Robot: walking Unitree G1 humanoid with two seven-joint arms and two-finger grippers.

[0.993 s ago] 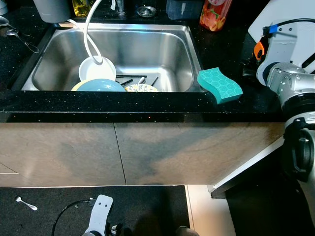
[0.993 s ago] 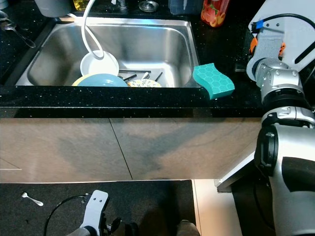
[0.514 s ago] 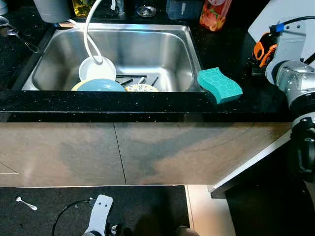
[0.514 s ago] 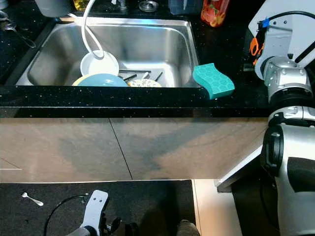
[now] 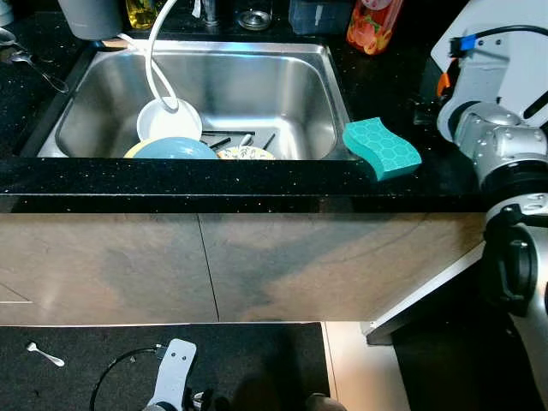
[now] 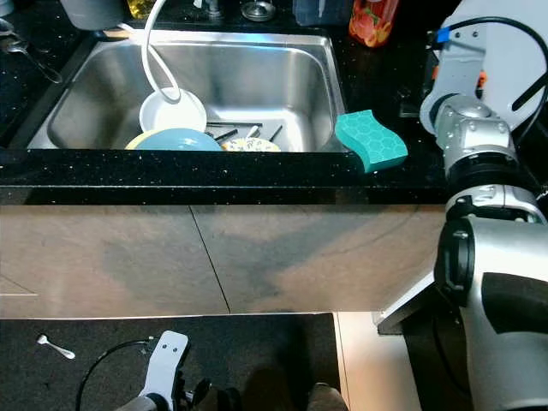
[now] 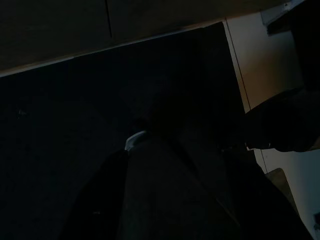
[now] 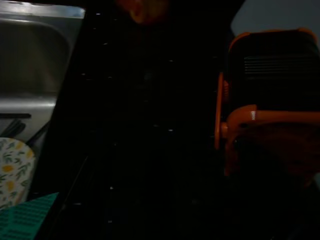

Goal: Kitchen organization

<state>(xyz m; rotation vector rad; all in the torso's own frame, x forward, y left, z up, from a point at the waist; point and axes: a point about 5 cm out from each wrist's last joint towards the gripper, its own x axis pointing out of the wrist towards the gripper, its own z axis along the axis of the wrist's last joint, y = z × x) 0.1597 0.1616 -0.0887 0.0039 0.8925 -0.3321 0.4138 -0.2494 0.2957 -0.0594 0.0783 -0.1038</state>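
**Right arm crowding sponge at counter's front edge**

Teal sponge point(image 5: 382, 148) sits on counter point(image 5: 257, 175) at the sink's point(image 5: 103, 111) front right corner, near the front edge. Right gripper point(image 6: 445, 73) raised over counter's right end; jaws' state: cannot tell. Risk, judged: a blind sweep knocks sponge off or tips red bottle point(image 5: 373, 23). Dishes point(image 5: 171, 147) wait in sink.

sponge point(image 5: 382, 148): teal, honeycomb | plate point(image 5: 170, 148): blue | counter point(image 5: 257, 175): black, speckled | sink point(image 5: 257, 86): steel
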